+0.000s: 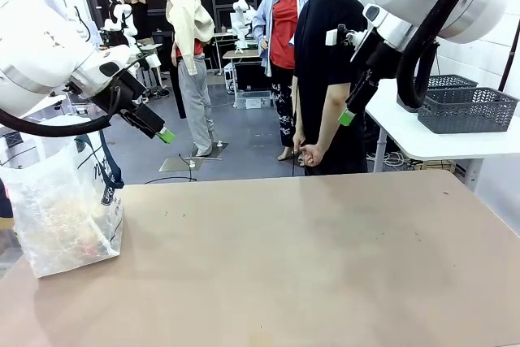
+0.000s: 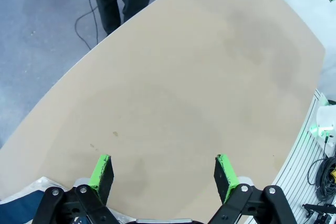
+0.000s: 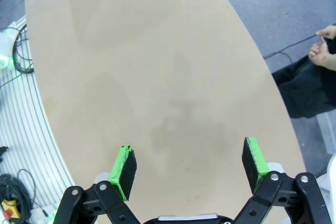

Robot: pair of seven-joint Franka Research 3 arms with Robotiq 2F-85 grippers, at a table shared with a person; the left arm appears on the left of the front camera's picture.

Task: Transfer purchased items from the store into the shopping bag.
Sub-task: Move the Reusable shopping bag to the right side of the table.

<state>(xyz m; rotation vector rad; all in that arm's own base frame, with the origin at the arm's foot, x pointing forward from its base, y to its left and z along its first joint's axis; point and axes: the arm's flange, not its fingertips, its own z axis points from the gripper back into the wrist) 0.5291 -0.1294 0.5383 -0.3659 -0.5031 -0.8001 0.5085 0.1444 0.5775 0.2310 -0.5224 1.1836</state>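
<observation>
The shopping bag [image 1: 65,209] stands at the table's left edge, whitish and translucent with navy handles; a corner of the shopping bag [image 2: 26,196] shows in the left wrist view. Some reddish and yellowish items [image 1: 85,245] show faintly through its side, too unclear to name. My left gripper [image 1: 165,135] hangs high above the table just right of the bag, open [image 2: 163,174] with nothing between its green pads. My right gripper [image 1: 348,117] is raised near the far right edge, also open [image 3: 189,169] and empty. A dark grey slotted basket [image 1: 467,110] sits on a white side table at the right.
A person in black [image 1: 329,71] stands at the far edge, back turned, hands [image 3: 323,53] behind. A second grey basket [image 1: 449,81] sits behind the first. The tan tabletop [image 1: 309,258] stretches bare from the bag to the right edge.
</observation>
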